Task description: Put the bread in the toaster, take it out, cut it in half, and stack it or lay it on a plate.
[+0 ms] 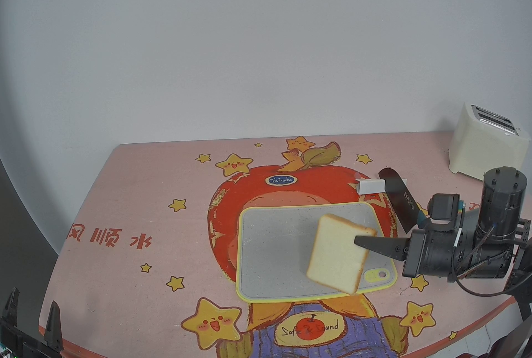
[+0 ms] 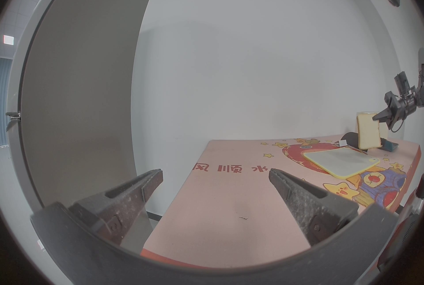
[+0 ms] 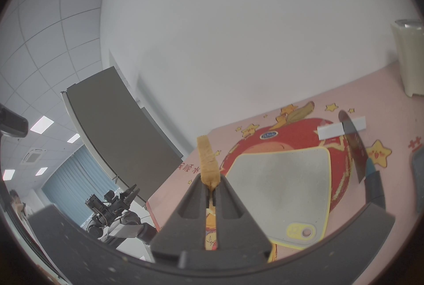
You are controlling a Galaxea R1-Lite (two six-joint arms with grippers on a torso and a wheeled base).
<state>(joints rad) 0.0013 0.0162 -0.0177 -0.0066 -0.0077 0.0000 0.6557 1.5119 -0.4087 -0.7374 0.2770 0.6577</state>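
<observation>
Pink table (image 1: 138,198), bread (image 1: 338,252) aloft over the cutting board (image 1: 271,248)!
It's clamped edge-on in the right gripper (image 1: 366,241); left gripper (image 2: 215,173) gapes wide. Likely cutting board next: lay it flat, squeeze lightly.

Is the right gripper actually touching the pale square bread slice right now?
Touching. The right wrist view shows the right gripper with both dark fingers pressed against the pale square bread slice, which is clamped edge-on between them.

Item count: one bread slice (image 1: 339,254), one toaster (image 1: 485,145) with two slots, one cutting board (image 1: 277,248), one knife (image 1: 400,197), one small white block (image 1: 370,186), one desk (image 1: 138,193).
</observation>
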